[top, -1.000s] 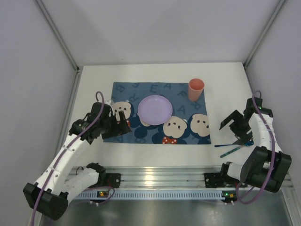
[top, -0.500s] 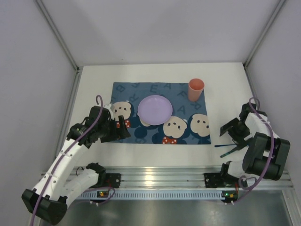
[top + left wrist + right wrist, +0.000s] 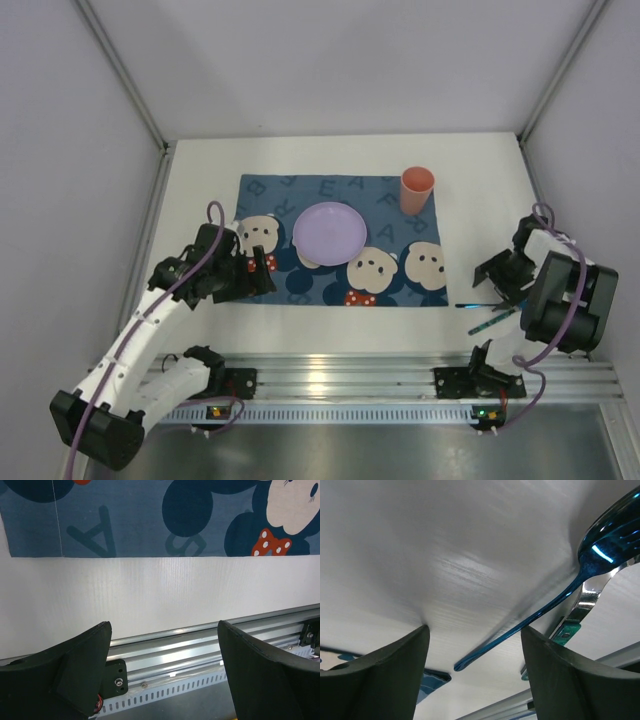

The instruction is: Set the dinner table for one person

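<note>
Right gripper (image 3: 474, 630) jaws apart, straddling the blue utensil (image 3: 545, 603), seemingly to pick it up; left gripper (image 3: 164, 630) hovers wide open, empty.

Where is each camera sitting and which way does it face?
Top external: above, behind the arm bases, looking down on the white matte tabletop and blue bear-print cloth placemat; both arms show.
Left wrist: low over the placemat's near edge, facing the aluminium base rail; open left gripper shows.
Right wrist: just above the tabletop, facing a shiny blue metal utensil; open right gripper shows.
Shared: top and left wrist both show placemat, rail.
</note>
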Controlling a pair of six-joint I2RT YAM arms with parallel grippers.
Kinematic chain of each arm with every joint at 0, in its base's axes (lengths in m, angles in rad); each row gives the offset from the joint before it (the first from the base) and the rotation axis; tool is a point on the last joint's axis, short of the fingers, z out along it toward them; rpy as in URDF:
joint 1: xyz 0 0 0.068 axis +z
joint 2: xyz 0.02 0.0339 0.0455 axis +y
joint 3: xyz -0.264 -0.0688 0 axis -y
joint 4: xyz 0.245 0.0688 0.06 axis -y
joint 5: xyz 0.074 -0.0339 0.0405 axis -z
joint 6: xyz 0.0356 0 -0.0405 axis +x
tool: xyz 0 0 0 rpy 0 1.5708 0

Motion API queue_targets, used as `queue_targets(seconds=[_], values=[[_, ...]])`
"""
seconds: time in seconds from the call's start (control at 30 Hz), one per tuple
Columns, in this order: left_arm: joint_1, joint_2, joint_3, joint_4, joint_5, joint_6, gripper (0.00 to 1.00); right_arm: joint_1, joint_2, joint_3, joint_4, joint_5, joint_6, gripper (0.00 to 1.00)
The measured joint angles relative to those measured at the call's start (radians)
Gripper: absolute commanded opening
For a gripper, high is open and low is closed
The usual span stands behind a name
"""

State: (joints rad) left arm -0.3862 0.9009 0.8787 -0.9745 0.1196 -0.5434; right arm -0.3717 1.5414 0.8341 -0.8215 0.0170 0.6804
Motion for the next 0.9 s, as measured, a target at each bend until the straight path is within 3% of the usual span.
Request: queue_targets(seconds=[0.1,0.43,0.9], values=[[0.0,0.005,-0.006,-0.001,-0.009,-0.003,0.92,-0.023,0.008,0.005,-0.006,-0.008,-0.013,0.65],[0.0,0.013,-0.015,-0.007,-0.034,-0.008,0.92,-0.077,0.012,-0.002,-0.027,0.006,-0.086,0.0],[0.0,0.091,0.023,-0.014,-0.031,-0.008,0.92,-0.075,-0.043,-0.004,-0.004,0.019,-0.156,0.0]])
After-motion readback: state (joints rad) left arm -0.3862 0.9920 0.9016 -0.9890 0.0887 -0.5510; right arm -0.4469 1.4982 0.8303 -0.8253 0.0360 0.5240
